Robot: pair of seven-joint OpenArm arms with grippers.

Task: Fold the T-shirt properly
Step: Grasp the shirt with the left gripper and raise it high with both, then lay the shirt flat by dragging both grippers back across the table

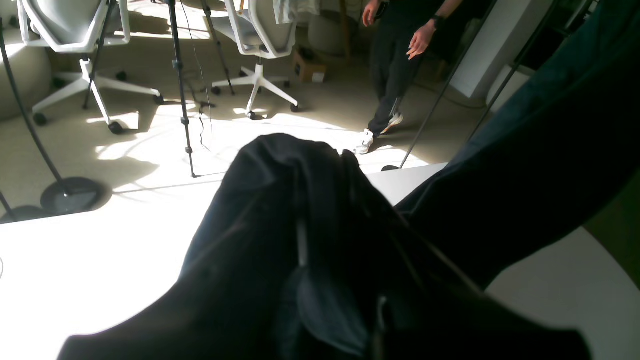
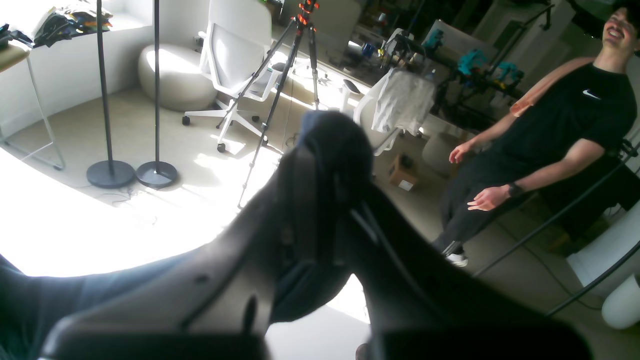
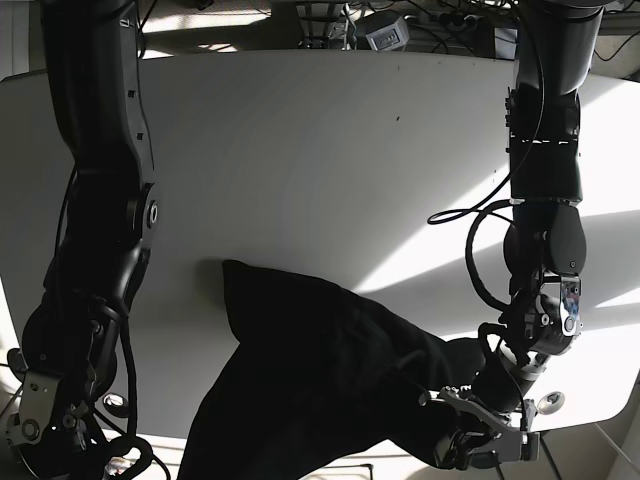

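The dark T-shirt (image 3: 320, 370) is held up in the air over the near part of the white table (image 3: 300, 150) and runs off the base view's bottom edge. My left gripper (image 3: 472, 438) sits at the shirt's right end, shut on the fabric. In the left wrist view the cloth (image 1: 525, 175) wraps its fingers and stretches away to the right. In the right wrist view dark cloth (image 2: 45, 295) trails off to the left, and my right gripper (image 2: 325, 150) is shut on it, with a fold draped over the tips. That gripper itself is out of the base view.
The right arm (image 3: 95, 250) runs down the table's left side and the left arm (image 3: 545, 200) down its right. Past the table edge are a standing person (image 2: 550, 150), office chairs (image 1: 260, 35), a tripod (image 2: 295, 75) and two pole stands (image 2: 130, 172).
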